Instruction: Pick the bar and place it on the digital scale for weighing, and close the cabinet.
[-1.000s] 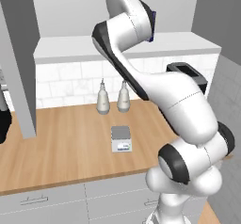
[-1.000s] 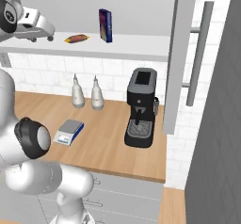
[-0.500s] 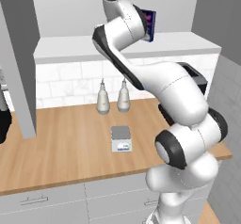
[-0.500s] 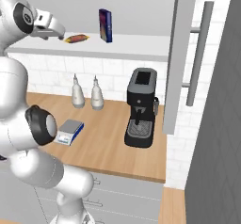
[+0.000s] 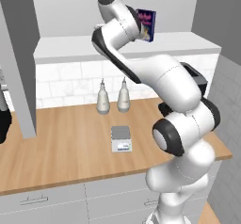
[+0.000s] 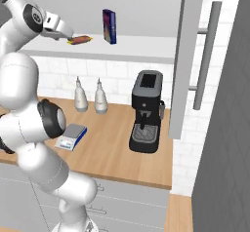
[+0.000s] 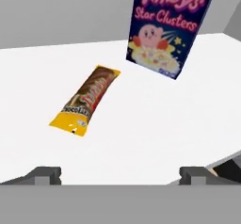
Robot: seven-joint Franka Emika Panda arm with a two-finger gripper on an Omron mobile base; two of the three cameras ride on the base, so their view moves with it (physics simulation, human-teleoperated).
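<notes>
On the white shelf [image 7: 155,124] inside the open grey wall cabinet [image 6: 188,55], I find the small oblong snack bar in its yellow-orange wrapper with a red-brown middle [image 7: 86,100] lying flat, around the middle of the shelf's depth and left of the upright blue-purple printed cereal box [image 7: 165,28] about as far back. My pincer [image 7: 120,175] hangs just short of the bar with its jaws spread wide and nothing between them.

Risks, in my judgement: the bar lies flat and thin, so a shallow descent could let the fingertips [image 7: 44,175] slide over the wrapper or push it along the shelf instead of gripping it. A sideways drift to the right could knock the box over.

Orientation: in the hand view the bar's long axis runs diagonally, its yellow end toward the lower left and its brown end toward the upper right, pointing roughly at the box's base. The jaws appear not squared across its narrow width; I would rotate the wrist first.

The small square digital scale with a grey top plate [image 5: 121,138] waits on the wooden surface [image 5: 61,148] below.
</notes>
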